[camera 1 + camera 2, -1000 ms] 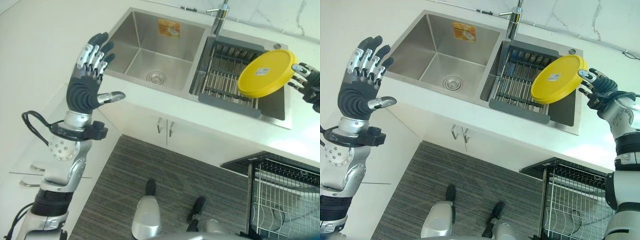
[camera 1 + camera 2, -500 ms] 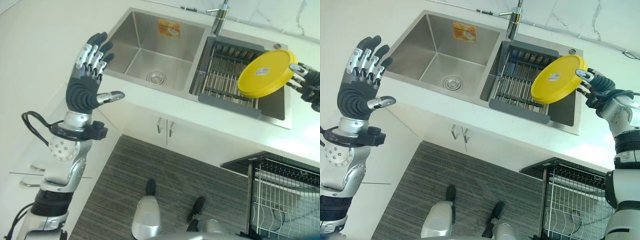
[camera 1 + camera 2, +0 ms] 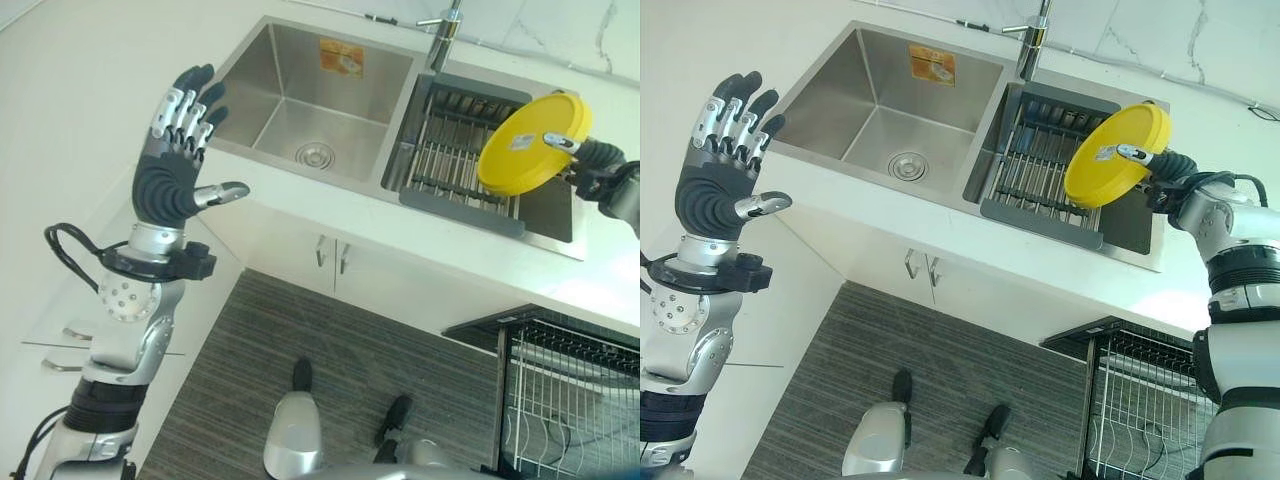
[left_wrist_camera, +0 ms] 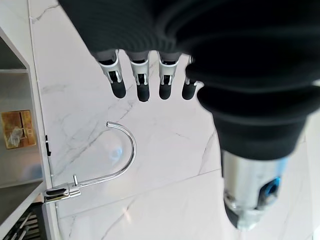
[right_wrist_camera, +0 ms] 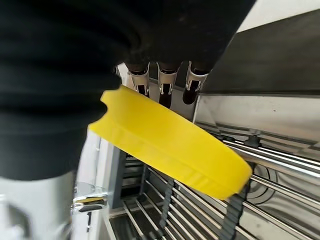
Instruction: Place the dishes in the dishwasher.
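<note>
Right hand has rolled inward since a second ago, open around my one yellow plate in the sink rack. Left hand stays raised, fingers spread. One dishwasher rack.

- Bright, even light fills the room; the white counter looks nearly washed out, with little texture.
- The steel sink carries soft, pale reflections on its walls and no harsh glare.
- Shadows are faint and diffuse.
- In the right wrist view the yellow plate is close and slightly soft.
- In both wrist views the dark cover is a near-black mass with ribbed folds.
</note>
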{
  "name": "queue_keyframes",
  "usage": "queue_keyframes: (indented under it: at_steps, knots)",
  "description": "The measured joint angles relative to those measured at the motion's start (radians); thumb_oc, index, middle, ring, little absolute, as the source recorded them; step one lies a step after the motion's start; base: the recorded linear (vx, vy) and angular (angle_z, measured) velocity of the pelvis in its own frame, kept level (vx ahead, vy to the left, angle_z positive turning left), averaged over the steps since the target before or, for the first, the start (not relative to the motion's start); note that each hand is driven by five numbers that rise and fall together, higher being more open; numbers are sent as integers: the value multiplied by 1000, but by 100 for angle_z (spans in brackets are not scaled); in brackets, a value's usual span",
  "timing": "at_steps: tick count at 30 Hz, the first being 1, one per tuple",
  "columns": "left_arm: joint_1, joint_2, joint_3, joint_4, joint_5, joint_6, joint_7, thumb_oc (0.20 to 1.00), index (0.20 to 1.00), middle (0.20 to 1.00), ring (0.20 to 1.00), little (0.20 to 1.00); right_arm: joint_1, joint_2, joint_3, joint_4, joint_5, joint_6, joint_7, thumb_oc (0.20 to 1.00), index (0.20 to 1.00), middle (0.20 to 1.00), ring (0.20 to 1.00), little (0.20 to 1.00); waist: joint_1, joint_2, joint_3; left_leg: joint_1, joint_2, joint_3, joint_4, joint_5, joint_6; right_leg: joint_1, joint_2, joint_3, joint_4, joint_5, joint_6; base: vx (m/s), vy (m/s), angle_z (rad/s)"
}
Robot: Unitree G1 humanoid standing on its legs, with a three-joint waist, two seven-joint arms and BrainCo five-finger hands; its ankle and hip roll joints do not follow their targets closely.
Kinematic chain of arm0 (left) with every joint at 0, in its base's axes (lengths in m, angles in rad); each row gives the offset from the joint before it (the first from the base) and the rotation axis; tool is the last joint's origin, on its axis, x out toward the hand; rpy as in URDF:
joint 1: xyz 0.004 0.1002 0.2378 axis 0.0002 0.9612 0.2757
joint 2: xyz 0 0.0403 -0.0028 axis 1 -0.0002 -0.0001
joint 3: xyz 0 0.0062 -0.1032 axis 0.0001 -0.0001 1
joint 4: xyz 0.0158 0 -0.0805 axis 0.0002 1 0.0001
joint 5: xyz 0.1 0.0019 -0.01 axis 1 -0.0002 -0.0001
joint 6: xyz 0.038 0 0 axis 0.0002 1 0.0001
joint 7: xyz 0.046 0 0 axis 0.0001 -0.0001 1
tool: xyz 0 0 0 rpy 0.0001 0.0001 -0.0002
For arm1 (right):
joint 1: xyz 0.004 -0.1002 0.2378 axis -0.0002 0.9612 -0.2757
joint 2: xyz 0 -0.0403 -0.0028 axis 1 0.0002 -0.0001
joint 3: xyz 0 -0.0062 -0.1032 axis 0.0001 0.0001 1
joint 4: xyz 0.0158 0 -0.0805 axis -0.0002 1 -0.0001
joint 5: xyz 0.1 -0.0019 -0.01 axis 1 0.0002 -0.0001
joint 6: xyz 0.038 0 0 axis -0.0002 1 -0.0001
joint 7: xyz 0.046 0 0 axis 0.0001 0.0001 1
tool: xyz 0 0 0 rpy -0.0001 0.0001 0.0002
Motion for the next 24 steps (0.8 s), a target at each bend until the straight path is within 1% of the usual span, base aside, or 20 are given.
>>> queue_keyframes:
  at_steps: [5,9,16,20,24]
  knots:
    - [0,-2,0,0,0,0,0,1000,1000,1000,1000,1000,-33,0,45,0,-81,-1,-3,200,200,200,200,200,1,0,0,0,-1,-4,0,0,0,0,0,-1,0,0,0,0,0,0]
    - [2,-3,0,0,1,2,1,1000,1000,1000,1000,1000,-71,0,65,25,-85,-1,-57,200,200,200,200,200,2,0,0,-1,-1,-5,0,0,0,0,0,-1,0,0,0,0,0,0]
    - [12,-5,-1,-3,3,9,11,1000,1000,1000,1000,1000,-80,4,65,34,-83,-2,-97,200,200,200,200,200,15,0,0,-1,-1,-5,0,0,0,0,0,-1,0,0,0,0,0,0]
    - [29,-10,-2,-3,4,10,23,1000,1000,1000,1000,1000,-82,4,60,34,-76,-9,-186,200,200,200,200,200,16,0,0,-1,-1,-4,0,0,0,-1,-1,-1,0,0,0,0,0,0]
    - [33,-13,-2,-3,4,10,25,1000,1000,1000,1000,1000,-82,4,59,34,-77,-37,-240,200,200,200,200,200,15,0,0,-2,-1,-3,-1,0,0,-3,0,0,0,0,0,0,0,0]
